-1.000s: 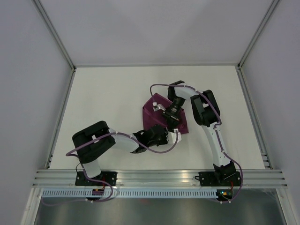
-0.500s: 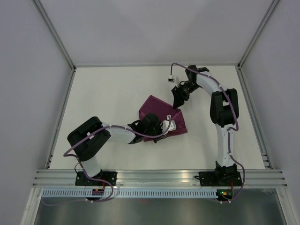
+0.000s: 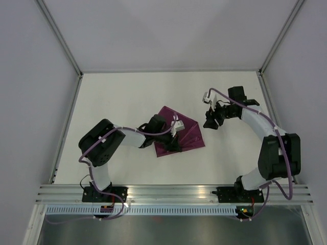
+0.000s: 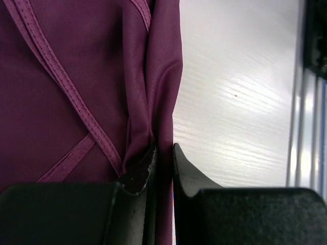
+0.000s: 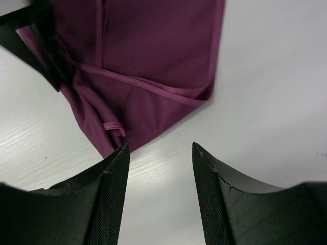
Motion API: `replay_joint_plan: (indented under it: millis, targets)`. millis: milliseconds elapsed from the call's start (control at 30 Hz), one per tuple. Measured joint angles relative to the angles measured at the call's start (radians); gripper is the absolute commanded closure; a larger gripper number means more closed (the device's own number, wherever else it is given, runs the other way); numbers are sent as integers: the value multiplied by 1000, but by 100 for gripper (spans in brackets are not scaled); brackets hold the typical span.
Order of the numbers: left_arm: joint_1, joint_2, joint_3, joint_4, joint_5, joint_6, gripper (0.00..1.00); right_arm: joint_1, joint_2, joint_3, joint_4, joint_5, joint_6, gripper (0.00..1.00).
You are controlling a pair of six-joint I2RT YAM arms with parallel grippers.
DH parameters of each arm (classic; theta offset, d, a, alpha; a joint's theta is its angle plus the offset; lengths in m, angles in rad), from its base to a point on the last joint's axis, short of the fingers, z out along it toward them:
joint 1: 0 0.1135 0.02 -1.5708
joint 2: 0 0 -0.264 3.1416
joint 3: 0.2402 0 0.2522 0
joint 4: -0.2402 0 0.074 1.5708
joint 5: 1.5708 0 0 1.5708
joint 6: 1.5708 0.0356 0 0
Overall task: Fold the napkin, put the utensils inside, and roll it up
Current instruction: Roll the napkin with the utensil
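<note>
The napkin (image 3: 188,133) lies folded into a small dark magenta wedge at the table's middle, its hemmed edges crossing (image 4: 76,76). My left gripper (image 3: 171,142) is shut on a raised fold at the napkin's edge; the cloth runs between its fingertips (image 4: 163,150). My right gripper (image 3: 208,122) hovers to the right of the napkin, apart from it, and is open (image 5: 160,148) with only bare table between its fingers. In the right wrist view the napkin (image 5: 148,56) lies just beyond the fingertips. The utensils are out of view.
The white table (image 3: 117,102) is walled on the left, back and right, with a metal rail (image 3: 173,193) along the near edge. The left arm's dark fingers (image 5: 38,48) show at the napkin's far corner in the right wrist view.
My right gripper has let go of the napkin, opened, and swung away to the right of it. My left gripper has stayed in place, still pinching the cloth.
</note>
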Motion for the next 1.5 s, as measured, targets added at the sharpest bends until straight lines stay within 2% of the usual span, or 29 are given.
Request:
replay_joint_plan:
  millis: [167,400,833,1167,1267,1500]
  targets:
    - [44,54,19,21,132,-93,98,108,-220,-217,93,7,-124,42]
    - [84,119,69,-6,250,-159,98,334,-360,-423,223,114,-187,43]
    - [107,233,211,-167,390,-208,98,700,-382,-698,581,423,-209,42]
    - [112,249,227,-214,422,-214,98,790,-373,-809,851,612,-216,45]
    - [114,257,238,-230,429,-215,98,809,-366,-822,885,634,-222,50]
    - [124,298,283,-284,475,-220,98,834,-347,-834,933,662,-233,51]
